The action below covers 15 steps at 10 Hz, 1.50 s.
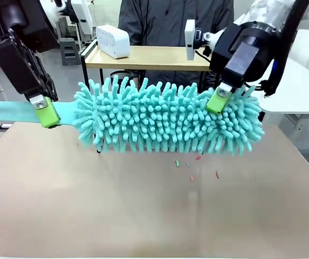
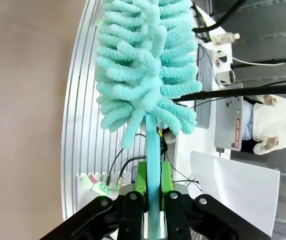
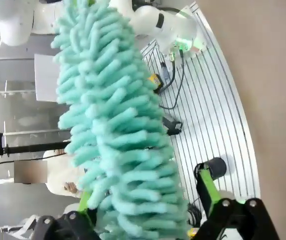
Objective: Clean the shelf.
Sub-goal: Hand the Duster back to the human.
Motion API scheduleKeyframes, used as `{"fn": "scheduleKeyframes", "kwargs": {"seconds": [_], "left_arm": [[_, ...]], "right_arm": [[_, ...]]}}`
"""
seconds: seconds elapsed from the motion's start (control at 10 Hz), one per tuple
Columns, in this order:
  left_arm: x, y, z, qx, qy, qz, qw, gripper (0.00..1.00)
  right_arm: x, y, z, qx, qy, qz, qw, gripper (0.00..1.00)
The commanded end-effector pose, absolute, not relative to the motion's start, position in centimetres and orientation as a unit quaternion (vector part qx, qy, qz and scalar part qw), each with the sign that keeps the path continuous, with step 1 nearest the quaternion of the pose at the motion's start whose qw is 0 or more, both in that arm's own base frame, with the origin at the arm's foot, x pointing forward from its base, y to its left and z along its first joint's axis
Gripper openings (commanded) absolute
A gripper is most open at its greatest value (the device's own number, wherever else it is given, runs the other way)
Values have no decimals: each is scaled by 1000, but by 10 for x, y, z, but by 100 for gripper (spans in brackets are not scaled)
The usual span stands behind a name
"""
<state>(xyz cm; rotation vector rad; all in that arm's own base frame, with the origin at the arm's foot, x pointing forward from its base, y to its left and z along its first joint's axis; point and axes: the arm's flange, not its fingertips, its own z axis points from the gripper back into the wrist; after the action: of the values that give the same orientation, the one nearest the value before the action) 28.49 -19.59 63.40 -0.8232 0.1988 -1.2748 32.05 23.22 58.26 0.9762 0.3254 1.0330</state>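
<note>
Fingers of the left gripper [image 2: 152,192] are clamped on the flat handle of the chenille duster [image 1: 165,116]; the right gripper [image 3: 147,210] stands open astride its soft, light head. Behind, the shelf [image 1: 149,56] is judged rigid, light.

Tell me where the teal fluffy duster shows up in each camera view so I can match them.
Front view: duster stretches across the middle, above the tan table.
Left wrist view: its head fills the top centre, its handle clamped in the left tool.
Right wrist view: it runs from the top down the centre.
Shared landmark: the tan table.
</note>
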Motion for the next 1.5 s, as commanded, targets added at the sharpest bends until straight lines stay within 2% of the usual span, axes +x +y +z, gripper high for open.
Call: {"fn": "scheduleKeyframes", "kwargs": {"seconds": [0.0,0.2,0.3,0.4,0.5,0.7,0.8,0.9,1.1,1.2,1.3,1.4], "left_arm": [[290,-193,636,-377,86,-579,717,12],[290,-193,635,-378,85,-579,717,12],[289,-193,635,-379,83,-580,716,12],[289,-194,635,-379,83,-581,716,12],[288,-194,636,-378,83,-580,717,12],[288,-195,636,-377,83,-582,716,12],[289,-195,635,-377,83,-583,715,12],[290,-196,634,-379,83,-582,715,12],[292,-195,633,-380,82,-579,717,12],[294,-193,633,-391,74,-568,721,26],[297,-191,633,-387,63,-561,729,71],[301,-187,633,-379,35,-535,755,83]], "right_arm": [[327,226,590,448,142,495,731,100],[328,227,589,441,144,488,740,100],[327,226,589,437,143,498,735,42],[327,226,590,442,142,500,731,40],[326,225,589,442,142,500,731,0],[326,222,588,443,138,496,734,0],[326,221,588,444,137,496,734,12],[327,220,588,440,141,496,735,3],[328,221,589,436,146,494,738,0],[329,221,590,439,146,493,737,0],[329,221,590,441,148,492,736,0],[329,219,591,444,146,491,735,0]]}}
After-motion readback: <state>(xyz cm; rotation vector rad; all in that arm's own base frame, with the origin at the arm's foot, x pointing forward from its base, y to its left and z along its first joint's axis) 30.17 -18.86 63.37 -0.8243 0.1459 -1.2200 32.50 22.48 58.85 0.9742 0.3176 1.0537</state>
